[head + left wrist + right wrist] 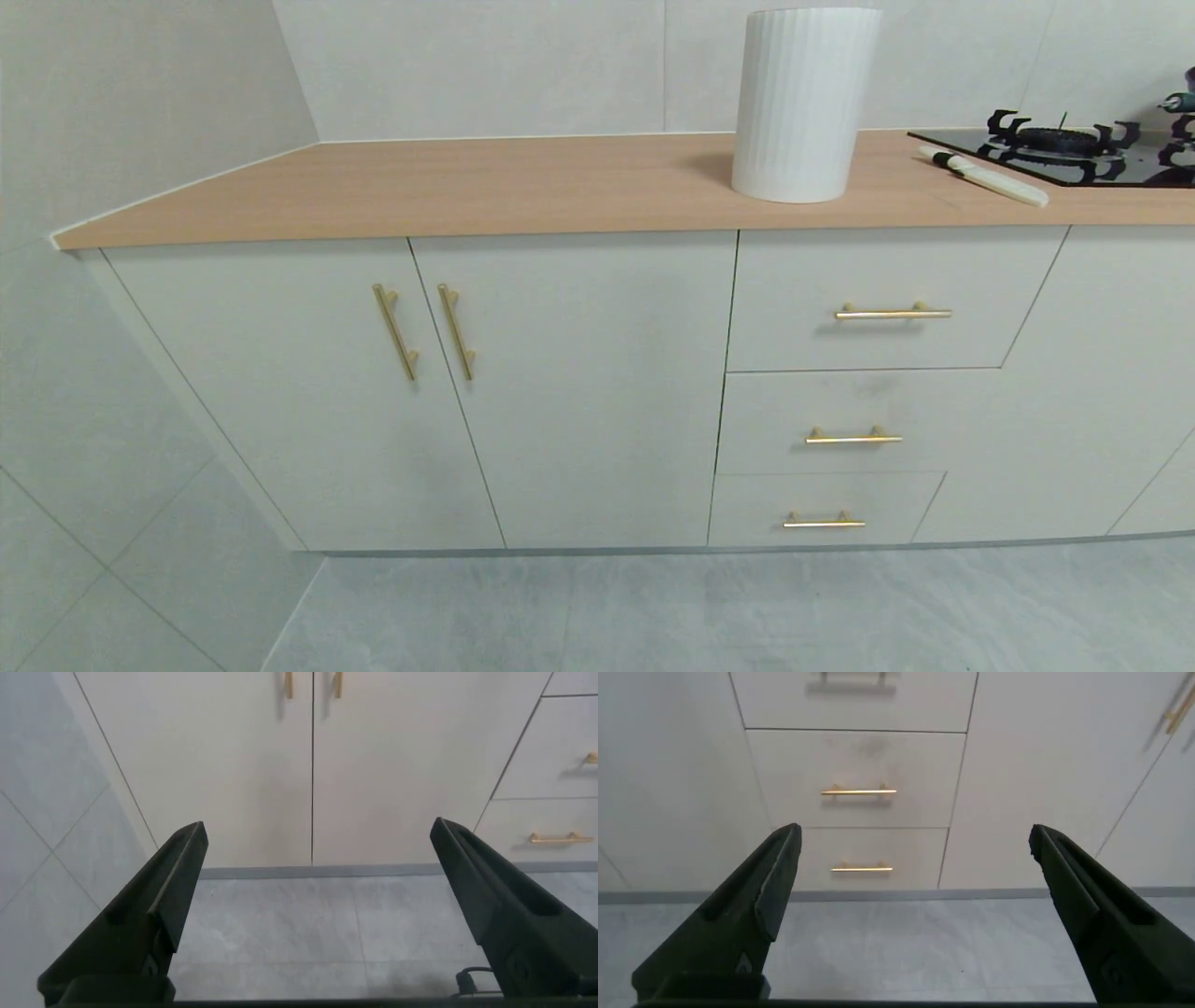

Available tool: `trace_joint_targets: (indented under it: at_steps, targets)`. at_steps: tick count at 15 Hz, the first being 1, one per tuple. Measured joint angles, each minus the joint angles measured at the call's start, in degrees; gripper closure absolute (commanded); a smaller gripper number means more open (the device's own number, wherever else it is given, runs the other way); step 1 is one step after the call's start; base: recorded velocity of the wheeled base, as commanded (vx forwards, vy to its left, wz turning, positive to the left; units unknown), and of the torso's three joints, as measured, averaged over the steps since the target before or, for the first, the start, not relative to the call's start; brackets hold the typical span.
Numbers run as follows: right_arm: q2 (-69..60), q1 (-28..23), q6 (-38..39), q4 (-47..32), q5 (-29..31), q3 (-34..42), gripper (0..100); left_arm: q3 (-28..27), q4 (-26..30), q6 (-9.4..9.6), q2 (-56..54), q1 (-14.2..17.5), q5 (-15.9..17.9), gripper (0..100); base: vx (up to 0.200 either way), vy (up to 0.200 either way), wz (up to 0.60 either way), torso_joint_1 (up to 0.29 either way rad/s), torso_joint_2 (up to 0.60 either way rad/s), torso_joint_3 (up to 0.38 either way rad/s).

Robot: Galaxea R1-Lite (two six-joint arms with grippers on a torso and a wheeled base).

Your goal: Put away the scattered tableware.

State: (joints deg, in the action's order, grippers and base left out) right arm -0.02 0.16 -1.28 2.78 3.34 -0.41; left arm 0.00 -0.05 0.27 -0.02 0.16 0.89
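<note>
Currently, left tool (318, 829) wide facing doors (392, 765), right tool (913, 832) wide facing drawers (859, 765), knife (985, 175) near counter edge (560, 227).

A pale wooden tabletop (467, 187) runs along a tiled wall. A tall white ribbed cylinder (805, 103) stands upright on it. Towards the right end a black gas hob (1074, 157) is set in, with a white-bladed, black-handled knife (985, 175) lying flat along its left edge.

Counter (467, 187) holds 1 white ribbed canister (805, 103), 1 knife (985, 177), 1 gas hob (1064, 154). Below: 2 cabinet doors (280, 401), 3 drawers (794, 271), 5 gold handles (893, 314).
</note>
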Motion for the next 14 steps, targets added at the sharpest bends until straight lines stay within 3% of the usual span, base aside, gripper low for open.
trace_joint_targets:
  at_steps: [2,14]
  targets:
    - [-0.1,-0.1,1.4,-3.0,-1.2,0.1,0,0.0,0.0,0.0,0.0,0.0,0.0,0,0.0,0.0,0.0,0.0,0.0,0.0]
    - [-0.1,-0.1,1.2,-2.8,-1.8,0.3,0,0.0,0.0,0.22,0.0,0.0,0.0,0,0.0,0.0,0.0,0.0,0.0,0.0]
